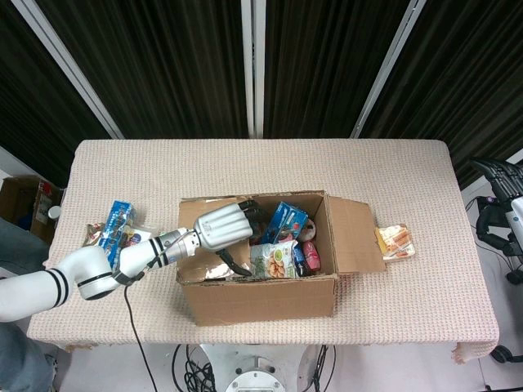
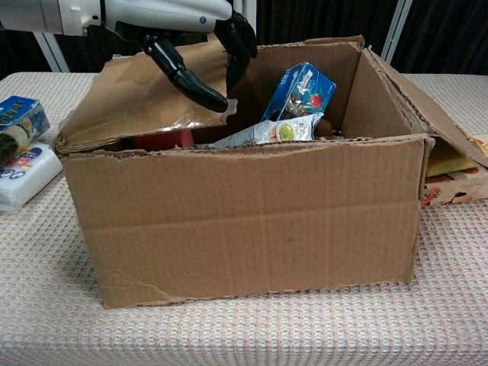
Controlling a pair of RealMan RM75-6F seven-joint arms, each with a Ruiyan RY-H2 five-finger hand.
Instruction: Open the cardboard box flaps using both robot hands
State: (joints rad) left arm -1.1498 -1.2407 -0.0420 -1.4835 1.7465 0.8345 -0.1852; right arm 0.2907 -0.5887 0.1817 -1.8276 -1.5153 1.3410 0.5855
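Observation:
The cardboard box stands near the table's front edge, full of goods. My left hand reaches in from the left and grips the free edge of the left flap, thumb on its upper face and fingers curled under it. That flap is tilted up off the contents. The right flap hangs folded outward. A dark shape with a white part at the right edge, off the table, looks like my right hand; its fingers are unclear.
Inside the box are a blue carton and a snack pouch. Packets lie left of the box. An orange packet lies by the right flap. The cloth-covered table extends behind.

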